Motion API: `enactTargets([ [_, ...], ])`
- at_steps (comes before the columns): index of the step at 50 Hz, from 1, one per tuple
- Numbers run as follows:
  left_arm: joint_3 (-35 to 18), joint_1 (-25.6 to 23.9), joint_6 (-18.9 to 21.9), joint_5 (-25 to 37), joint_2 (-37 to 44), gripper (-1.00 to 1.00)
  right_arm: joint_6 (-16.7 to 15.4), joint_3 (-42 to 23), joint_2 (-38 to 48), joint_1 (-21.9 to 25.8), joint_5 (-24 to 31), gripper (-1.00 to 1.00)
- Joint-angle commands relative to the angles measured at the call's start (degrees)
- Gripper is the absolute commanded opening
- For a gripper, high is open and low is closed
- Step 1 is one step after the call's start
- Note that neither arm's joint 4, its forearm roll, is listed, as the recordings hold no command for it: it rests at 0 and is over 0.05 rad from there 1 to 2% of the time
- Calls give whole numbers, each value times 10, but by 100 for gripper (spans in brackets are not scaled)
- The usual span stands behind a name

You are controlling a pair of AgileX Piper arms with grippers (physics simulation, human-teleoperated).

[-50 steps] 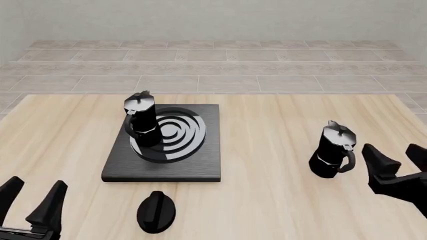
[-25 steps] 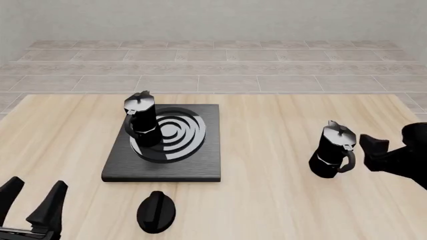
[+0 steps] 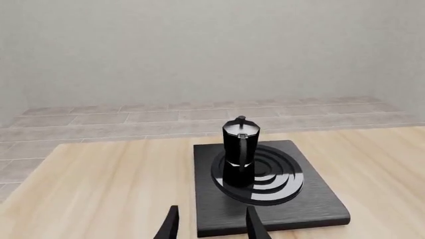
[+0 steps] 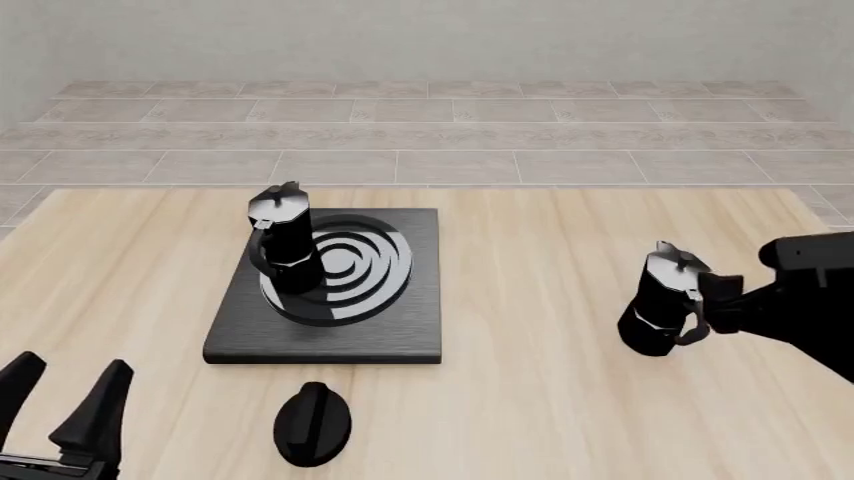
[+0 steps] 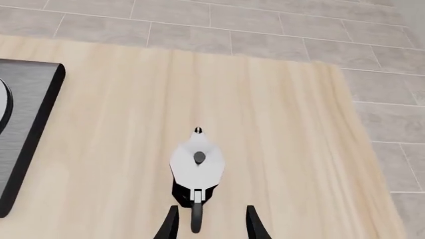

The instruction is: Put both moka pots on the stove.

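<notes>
One moka pot [image 4: 282,238] stands upright on the left part of the stove's [image 4: 400,325] ringed burner; the left wrist view shows this moka pot [image 3: 240,144] on the stove [image 3: 319,199] too. The other moka pot [image 4: 663,300] stands on the table at the right, handle toward my right arm. My right gripper [image 4: 711,303] is open at that handle. In the right wrist view the pot [image 5: 197,164] is seen from above, its handle between the fingers [image 5: 171,224] of the right gripper [image 5: 210,226]. My left gripper [image 4: 60,405] is open and empty at the near left; it shows as well in its own view [image 3: 211,228].
A black oval knob [image 4: 314,423] lies on the table just in front of the stove. The stove's edge [image 5: 30,124] shows in the right wrist view, well apart from the right pot. A tiled floor lies beyond the table's far edge.
My right gripper has swung forward and left, from near the table's right edge up to the right pot's handle. The left arm and both pots have not moved.
</notes>
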Motion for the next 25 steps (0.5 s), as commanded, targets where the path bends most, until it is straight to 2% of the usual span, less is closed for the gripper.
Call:
enactTargets([
  [1, 5, 0, 1, -5, 0, 100, -1, 12, 51, 1, -41, 100],
  [2, -16, 0, 1, 16, 0, 100, 2, 13, 57, 2, -44, 100],
  [25, -17, 0, 1, 17, 0, 100, 3, 49, 133, 2, -113, 100],
])
